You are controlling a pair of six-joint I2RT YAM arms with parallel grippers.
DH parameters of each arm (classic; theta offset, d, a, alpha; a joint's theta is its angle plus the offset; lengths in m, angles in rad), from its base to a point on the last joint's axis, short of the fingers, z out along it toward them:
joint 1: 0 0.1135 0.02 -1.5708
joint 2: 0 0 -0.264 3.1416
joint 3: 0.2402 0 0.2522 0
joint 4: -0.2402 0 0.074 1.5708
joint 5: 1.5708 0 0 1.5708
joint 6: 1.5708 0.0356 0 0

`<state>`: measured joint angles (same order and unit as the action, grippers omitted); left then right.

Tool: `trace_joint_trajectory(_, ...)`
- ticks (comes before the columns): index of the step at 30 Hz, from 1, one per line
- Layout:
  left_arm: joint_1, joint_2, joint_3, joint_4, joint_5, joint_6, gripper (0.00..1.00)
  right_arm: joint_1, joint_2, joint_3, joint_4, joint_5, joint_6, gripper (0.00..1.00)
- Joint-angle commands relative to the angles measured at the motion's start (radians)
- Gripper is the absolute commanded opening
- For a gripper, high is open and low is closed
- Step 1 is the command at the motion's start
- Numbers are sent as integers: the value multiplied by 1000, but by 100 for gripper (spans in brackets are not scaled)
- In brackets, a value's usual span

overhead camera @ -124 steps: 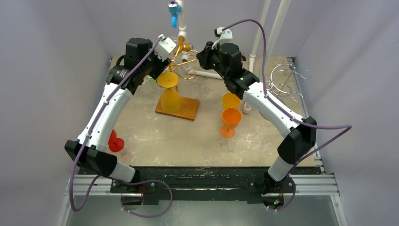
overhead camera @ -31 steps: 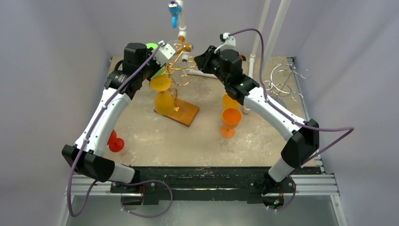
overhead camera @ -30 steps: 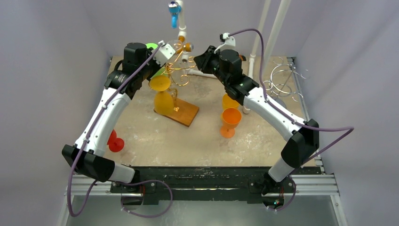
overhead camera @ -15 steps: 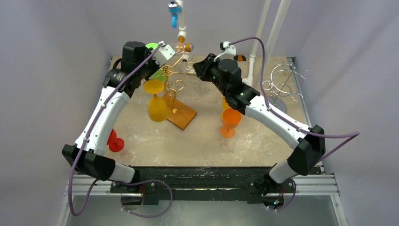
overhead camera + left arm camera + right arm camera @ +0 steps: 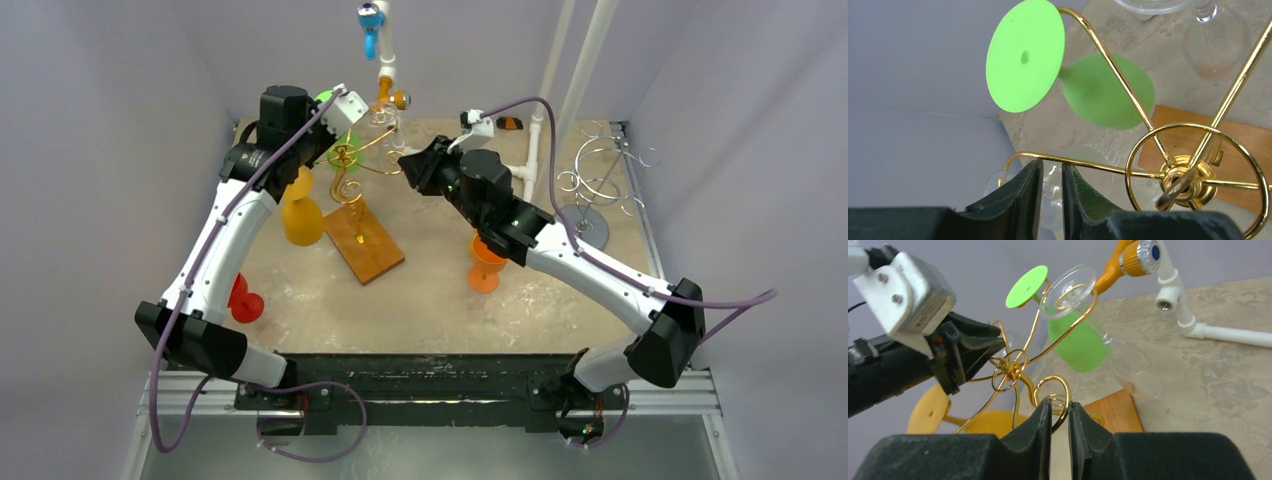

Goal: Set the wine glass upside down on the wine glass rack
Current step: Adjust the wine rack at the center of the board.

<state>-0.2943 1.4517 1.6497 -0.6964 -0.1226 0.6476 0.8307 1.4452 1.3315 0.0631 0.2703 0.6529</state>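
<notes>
The gold wire rack (image 5: 352, 188) stands tilted on its wooden base (image 5: 365, 250). A yellow glass (image 5: 301, 216), a green glass (image 5: 1098, 90) and a clear one (image 5: 1070, 287) hang upside down from its arms. My left gripper (image 5: 1050, 167) is at the rack's top (image 5: 335, 135). Its jaws stand part open at a gold arm, with a gap between them and a clear wine glass (image 5: 1052, 192) behind them. My right gripper (image 5: 1060, 407) is shut on a gold curl of the rack (image 5: 1055, 390), right of the hub (image 5: 405, 165).
Two upright orange glasses (image 5: 487, 262) stand under my right forearm. A red glass (image 5: 243, 300) lies by the left arm near the table's left edge. A silver wire rack (image 5: 598, 182) stands at the back right, next to a white pipe frame (image 5: 535, 150).
The rack has swung round, its base turning, and the yellow glass has moved left with it. My right gripper came left and nearer with the curl. My left jaws narrowed.
</notes>
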Motion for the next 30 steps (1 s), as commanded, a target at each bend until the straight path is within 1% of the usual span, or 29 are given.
trace_joint_trajectory(1,0,28,34,69,-10,-18,24,65,-1,-35,-69,-101,3,16)
trace_joint_trajectory(8,0,31,42,65,-5,-19,23,97,-4,-52,-39,-91,12,18)
trace_joint_trajectory(12,0,18,42,57,-2,-17,24,98,-11,-46,-48,-66,11,24)
trace_joint_trajectory(16,0,-2,59,39,1,-18,31,97,-24,-24,-62,-72,3,33)
trace_joint_trajectory(19,0,-20,88,7,15,-28,40,96,-26,-7,-87,-63,-12,37)
trace_joint_trajectory(24,0,-62,112,-41,47,-42,49,97,-32,11,-103,-57,-22,39)
trace_joint_trajectory(27,0,-90,112,-63,58,-45,52,97,-33,25,-117,-54,-30,40)
trace_joint_trajectory(30,0,-111,106,-76,55,-45,53,97,-30,46,-135,-50,-41,41)
